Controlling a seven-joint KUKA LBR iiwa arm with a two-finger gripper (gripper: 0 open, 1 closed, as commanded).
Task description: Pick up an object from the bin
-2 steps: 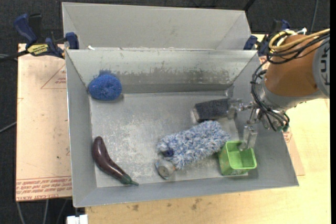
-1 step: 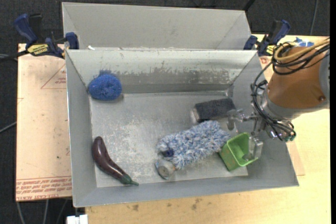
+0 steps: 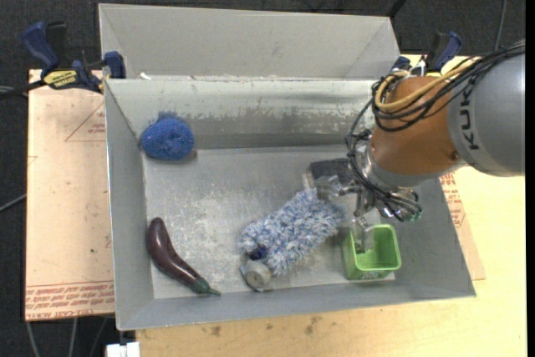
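Hand (image 3: 361, 237): hangs directly over green plastic tub (image 3: 383, 258), apparently aligned for gripping its wall; opening: cannot tell. Beside tub: blue shaggy mitt (image 3: 292, 232).

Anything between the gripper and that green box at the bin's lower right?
Nothing visible. The gripper hangs directly over the green box; the fuzzy blue-white cloth lies beside the box on its left, not across it.

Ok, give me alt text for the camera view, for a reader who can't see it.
The arm's gripper hangs over a small green tub at the lower right of a grey metal bin. Beside it lies a fluffy blue-and-white cloth; a purple aubergine lies lower left and a blue fuzzy ball upper left.
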